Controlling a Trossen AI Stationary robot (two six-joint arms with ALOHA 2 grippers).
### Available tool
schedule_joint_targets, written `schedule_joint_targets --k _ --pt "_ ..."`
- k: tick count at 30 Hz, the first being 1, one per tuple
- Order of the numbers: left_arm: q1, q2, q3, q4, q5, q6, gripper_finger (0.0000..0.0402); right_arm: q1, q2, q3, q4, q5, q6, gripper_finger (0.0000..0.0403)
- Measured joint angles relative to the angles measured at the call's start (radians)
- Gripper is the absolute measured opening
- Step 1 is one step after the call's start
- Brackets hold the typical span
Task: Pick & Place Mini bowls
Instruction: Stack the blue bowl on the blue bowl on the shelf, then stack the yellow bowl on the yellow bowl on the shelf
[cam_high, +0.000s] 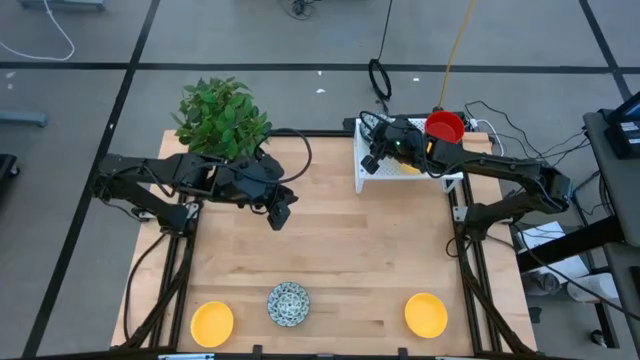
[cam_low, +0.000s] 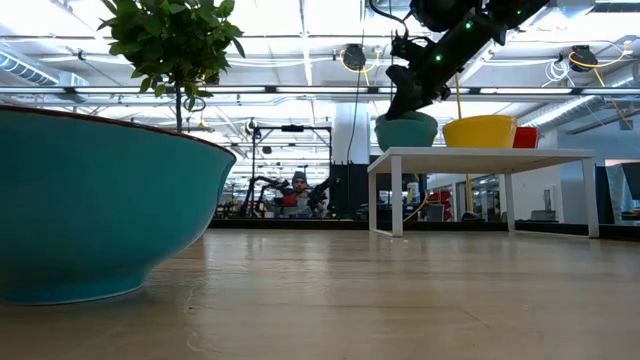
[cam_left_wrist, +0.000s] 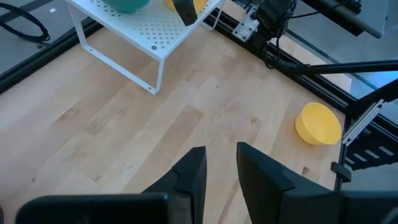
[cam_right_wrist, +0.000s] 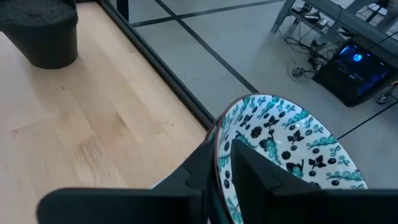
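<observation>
High view: right gripper (cam_high: 372, 160) sits over the left end of the white rack (cam_high: 385, 172) at the table's far right corner. A red bowl (cam_high: 445, 127) stands at the rack's far right end, mouth up. Along the near edge of the wooden table (cam_high: 330, 250) three bowls stand well apart, all mouth up: a yellow bowl (cam_high: 212, 323) at left, a patterned bowl (cam_high: 288, 303) beside it, a second yellow bowl (cam_high: 426, 314) at right. Left gripper (cam_high: 280, 213) hangs over the table's middle left, near the potted plant (cam_high: 222, 118).

Low view: the rack reads as a small white table. On it stand a teal-sided bowl (cam_low: 406, 131), a yellow one (cam_low: 480, 130) and a red one (cam_low: 525, 137), all upright, rims level. The right gripper comes down onto the teal-sided bowl's rim. Another teal-sided bowl (cam_low: 95, 205) fills the near left.

Left wrist view: left gripper (cam_left_wrist: 221, 171) has its fingers a narrow gap apart, holding nothing, above bare wood. Yellow bowl (cam_left_wrist: 318, 123) lies near the table edge, tilted in this view.

Right wrist view: right gripper (cam_right_wrist: 217, 165) is pinched on the rim of a patterned bowl (cam_right_wrist: 286, 149), one finger inside and one outside. The bowl's mouth faces the camera. Dark pot (cam_right_wrist: 38, 31) stands on the wood, well apart.
</observation>
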Motion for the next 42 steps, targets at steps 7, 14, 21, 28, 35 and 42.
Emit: schedule_joint_targets --k 7,14,21,28,35,42 --pt "0.0 0.0 0.0 0.0 0.0 -0.012 0.009 0.0 0.0 0.0 -0.001 -0.068 0.016 0.0058" --pt "-0.003 0.0 0.0 -0.002 0.008 -0.059 0.009 0.001 -0.001 0.0 0.03 -0.158 0.06 0.0077" --pt "-0.034 0.0 0.0 -0.052 0.201 -0.195 0.0125 0.01 -0.062 0.0 0.048 -0.191 0.057 0.0126" --pt "-0.158 0.04 0.0 -0.139 0.269 -0.437 0.0194 0.02 -0.17 0.0 0.047 -0.191 0.058 0.0171" --pt "-0.329 0.153 -0.02 -0.175 0.302 -0.774 0.0219 0.031 -0.255 0.0 0.049 -0.182 0.057 0.0176" --pt "-0.455 0.297 -0.041 -0.178 0.396 -1.04 0.0199 0.031 -0.285 0.0 0.05 -0.183 0.047 0.0177"
